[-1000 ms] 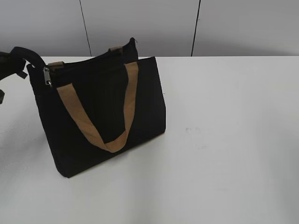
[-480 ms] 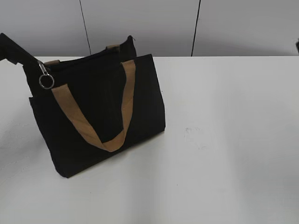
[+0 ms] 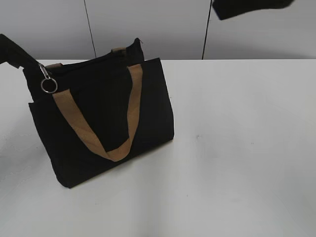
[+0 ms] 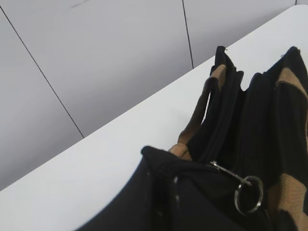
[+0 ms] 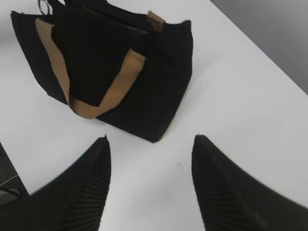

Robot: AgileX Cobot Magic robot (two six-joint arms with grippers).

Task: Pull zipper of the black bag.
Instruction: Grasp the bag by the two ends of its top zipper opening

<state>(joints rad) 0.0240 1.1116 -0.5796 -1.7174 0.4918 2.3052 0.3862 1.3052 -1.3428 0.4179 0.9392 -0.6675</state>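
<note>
The black bag (image 3: 148, 113) with tan handles stands upright on the left of the white table. Its zipper, a silver pull tab with a ring (image 3: 48, 84), hangs at the bag's top left corner. My left gripper (image 3: 11, 49) reaches in from the far left, and its fingers are closed on the black fabric end of that corner. In the left wrist view the fingers (image 4: 168, 197) sit just left of the zipper pull (image 4: 248, 192) and the bag (image 4: 269, 120). My right gripper (image 5: 150, 139) is open and empty, high above the table, looking down on the bag (image 5: 159, 82). It also shows in the exterior view (image 3: 249, 7).
The white table (image 3: 237, 148) stretches to the right of the bag. A grey panelled wall (image 3: 163, 24) stands behind its far edge. A dark object (image 5: 7, 178) shows at the lower left edge of the right wrist view.
The bag's top left corner has been drawn left and the zipper pull has swung so that its ring shows. My right gripper has come into the top right of the exterior view.
</note>
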